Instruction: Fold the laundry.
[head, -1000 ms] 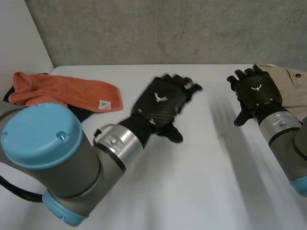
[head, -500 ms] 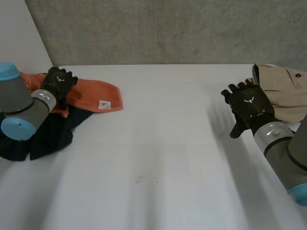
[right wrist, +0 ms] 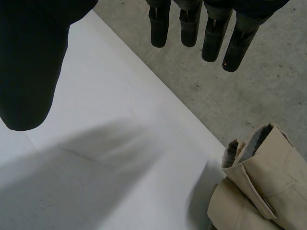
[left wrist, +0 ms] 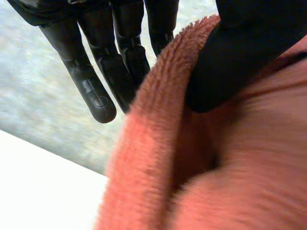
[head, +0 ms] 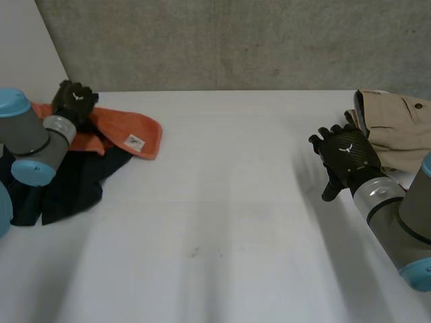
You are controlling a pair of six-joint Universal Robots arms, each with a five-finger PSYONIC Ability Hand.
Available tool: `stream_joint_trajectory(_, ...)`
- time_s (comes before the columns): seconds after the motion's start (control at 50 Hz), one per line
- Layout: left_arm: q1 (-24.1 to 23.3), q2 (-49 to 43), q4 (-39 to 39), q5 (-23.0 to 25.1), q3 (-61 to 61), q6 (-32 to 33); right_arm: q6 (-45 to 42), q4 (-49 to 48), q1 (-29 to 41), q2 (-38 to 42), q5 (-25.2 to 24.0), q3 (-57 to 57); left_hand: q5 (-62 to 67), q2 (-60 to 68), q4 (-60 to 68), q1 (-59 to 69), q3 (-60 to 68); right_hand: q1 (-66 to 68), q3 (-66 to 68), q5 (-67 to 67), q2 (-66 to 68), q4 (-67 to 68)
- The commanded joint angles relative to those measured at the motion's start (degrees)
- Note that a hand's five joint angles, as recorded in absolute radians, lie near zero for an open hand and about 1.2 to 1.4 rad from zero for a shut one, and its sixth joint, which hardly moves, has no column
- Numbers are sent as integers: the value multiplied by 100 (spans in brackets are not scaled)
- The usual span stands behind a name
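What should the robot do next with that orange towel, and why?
Probably lift and drag the orange towel toward the bare middle of the table: the left hand pinches its edge, and it lies bunched over a dark garment.

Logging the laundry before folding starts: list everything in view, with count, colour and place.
orange terry towel: one, orange with a small white label, far left of the table, partly over the dark garment.
dark crumpled cloth garment: one, near-black, at the table's left edge, partly under the towel.
beige fabric garment: one, beige, far right of the table.
white flat table: one, white, under everything.
grey concrete wall: one, grey, behind the table.
left hand: one, black, at the towel's far end, thumb and straight fingers pinching a fold.
right hand: one, black, open, over the table beside the beige garment, holding nothing.
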Motion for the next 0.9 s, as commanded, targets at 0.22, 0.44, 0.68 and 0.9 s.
stream_joint_trajectory(0.22,-2649,3676,1341,-499,-3705,-2596,81,23,-229,-228,233,-288,1433,1183,1152,1464,1198,-130,-188,-380,-252,-321)
stream_joint_trajectory(0.44,-4294,2586,1270,-499,-3785,-2948,81,41,-317,-273,233,-296,-1428,-1678,-1709,-1396,-1662,-130,-188,-380,-252,-321)
stream_joint_trajectory(0.68,-3478,3640,1165,-622,-3951,-3441,29,207,-291,-273,172,-314,-4671,-4921,-4952,-4640,-4906,-130,-188,-380,-252,-321)
stream_joint_trajectory(0.9,-1633,4871,734,-613,-5190,-2352,-165,1964,649,-878,-443,-437,-4604,-4854,-4885,-4572,-4838,-130,-188,-380,-252,-321)
